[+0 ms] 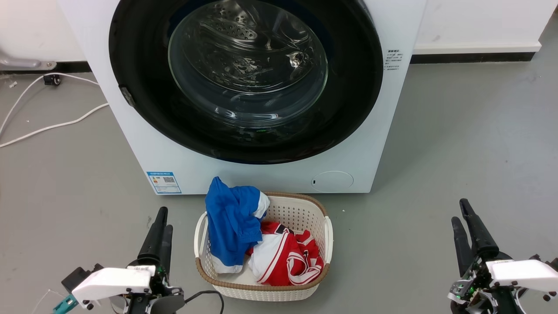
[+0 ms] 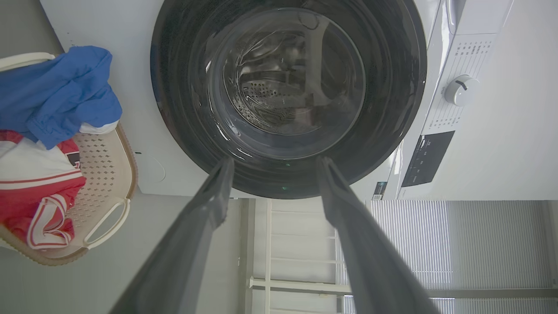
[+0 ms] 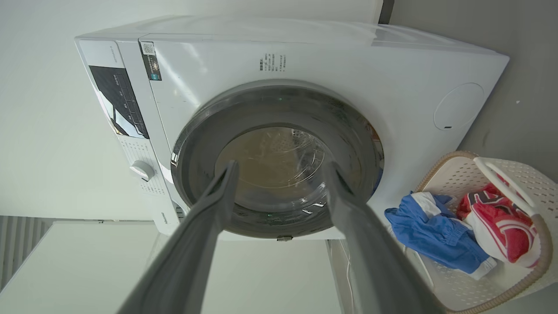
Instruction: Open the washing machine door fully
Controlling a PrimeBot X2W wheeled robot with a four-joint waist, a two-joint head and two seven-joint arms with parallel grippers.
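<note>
In the head view the washing machine door fills the 12 o'clock part of the picture. It is shut flat against the white front of the washing machine. Its glossy black rim rings a bulging clear glass centre, and the holed steel drum shows through the glass. A small grey fitting sits on the rim at about 9 o'clock of the door.

The left gripper is at 7 o'clock, its fingers pointing toward 12 o'clock, well apart from the door. In the left wrist view its two dark fingers stand spread with a wide gap between them and nothing in it, and the door lies beyond the tips. The right gripper is at 4 o'clock, also well short of the machine. In the right wrist view its fingers are likewise wide apart and empty.

A white basket stands on the grey floor at 6 o'clock, between the two grippers and just in front of the machine. A blue garment hangs over its rim at 10 o'clock of the basket. A red and white garment lies inside toward 5 o'clock.

On the machine's lower front, a small round white flap sits at 5 o'clock of the door and a blue-edged sticker at 7 o'clock. White cables lie on the floor at 9 o'clock. The left wrist view also shows a white knob and a dark panel on the machine.
</note>
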